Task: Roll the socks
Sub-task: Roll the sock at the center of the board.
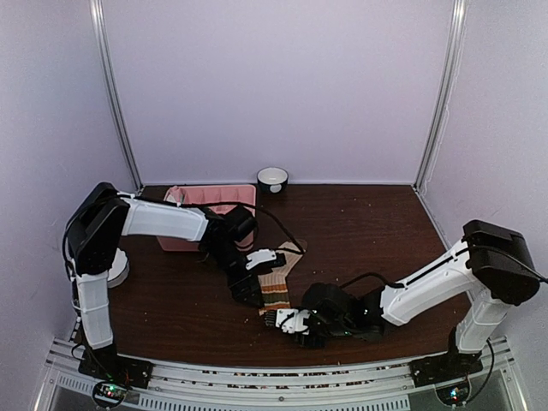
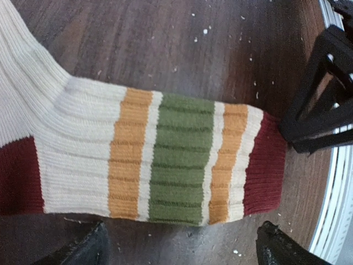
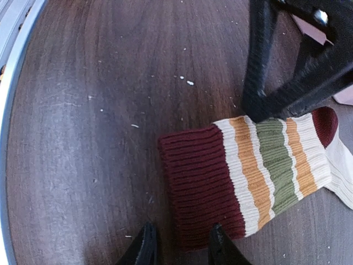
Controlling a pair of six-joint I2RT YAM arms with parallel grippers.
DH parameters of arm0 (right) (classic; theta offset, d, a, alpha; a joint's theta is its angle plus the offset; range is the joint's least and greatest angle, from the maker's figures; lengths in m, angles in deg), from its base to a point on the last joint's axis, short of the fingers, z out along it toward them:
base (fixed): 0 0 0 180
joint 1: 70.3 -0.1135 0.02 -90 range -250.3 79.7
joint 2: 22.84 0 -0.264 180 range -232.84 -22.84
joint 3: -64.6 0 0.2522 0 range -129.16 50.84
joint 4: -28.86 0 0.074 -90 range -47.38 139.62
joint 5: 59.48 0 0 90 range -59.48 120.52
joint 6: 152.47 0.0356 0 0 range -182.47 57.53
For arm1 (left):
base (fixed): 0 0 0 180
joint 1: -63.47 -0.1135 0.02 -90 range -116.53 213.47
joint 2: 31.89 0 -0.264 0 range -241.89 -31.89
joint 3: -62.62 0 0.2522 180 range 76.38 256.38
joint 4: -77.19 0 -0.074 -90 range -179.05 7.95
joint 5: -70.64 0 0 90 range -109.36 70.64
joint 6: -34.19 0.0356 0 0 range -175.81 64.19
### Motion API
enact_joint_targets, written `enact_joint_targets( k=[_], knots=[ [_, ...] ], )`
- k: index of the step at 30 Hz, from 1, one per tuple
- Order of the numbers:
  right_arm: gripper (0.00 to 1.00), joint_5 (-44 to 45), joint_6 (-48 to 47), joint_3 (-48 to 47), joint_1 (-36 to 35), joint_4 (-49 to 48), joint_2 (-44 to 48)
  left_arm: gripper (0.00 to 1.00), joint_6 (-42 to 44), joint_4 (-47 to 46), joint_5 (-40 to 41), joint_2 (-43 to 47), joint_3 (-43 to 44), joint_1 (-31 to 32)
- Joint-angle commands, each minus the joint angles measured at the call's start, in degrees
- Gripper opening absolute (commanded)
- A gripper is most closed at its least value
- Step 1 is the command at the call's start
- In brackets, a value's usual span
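A striped sock (image 1: pixel 276 289) lies flat on the dark table, cream with orange, green and maroon bands. In the left wrist view the sock (image 2: pixel 165 160) fills the middle, and my left gripper (image 2: pixel 179 249) is open wide just beside its long edge. In the right wrist view the maroon cuff (image 3: pixel 201 182) points at me, and my right gripper (image 3: pixel 182 248) is closing with the cuff's near corner between its fingertips (image 3: pixel 144 247). In the top view the left gripper (image 1: pixel 248 289) is at the sock's left side and the right gripper (image 1: pixel 281 321) at its near end. I cannot make out the pink sock.
A pink divided tray (image 1: pixel 244 193) stands at the back left under the left arm. A small dark cup (image 1: pixel 272 178) stands by the back wall. The left gripper's black fingers (image 3: pixel 287 61) hang over the sock close to the right gripper. A metal rail (image 1: pixel 274 377) runs along the table's near edge.
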Motion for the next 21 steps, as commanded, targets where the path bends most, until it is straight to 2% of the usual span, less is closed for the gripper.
enact_joint_targets(
  k=[1,8,12,14,17,21],
  knots=[
    [0.32,-5.0,-0.5,-1.2,2.8,0.9,-2.3,0.96,3.5,1.7,-1.1,4.2,-3.5,-0.7],
    [0.25,-9.0,-0.5,-3.7,3.2,4.5,-5.4,0.96,7.0,3.0,0.4,7.5,-6.5,-0.9],
    [0.21,-10.9,3.6,-4.2,3.5,6.1,-7.3,0.97,8.3,2.9,0.4,9.2,-7.8,-1.5],
    [0.15,-13.3,5.9,-5.1,4.0,7.6,-8.3,0.98,8.7,2.6,0.4,10.1,-8.6,-1.8],
    [0.02,-15.8,12.0,-6.2,5.2,8.9,-9.4,0.98,9.1,2.2,-0.4,11.0,-9.7,-1.8],
    [0.00,-21.2,23.0,-4.8,7.0,5.3,-8.7,0.97,10.0,0.4,-2.3,11.8,-12.1,-1.2]
  ],
)
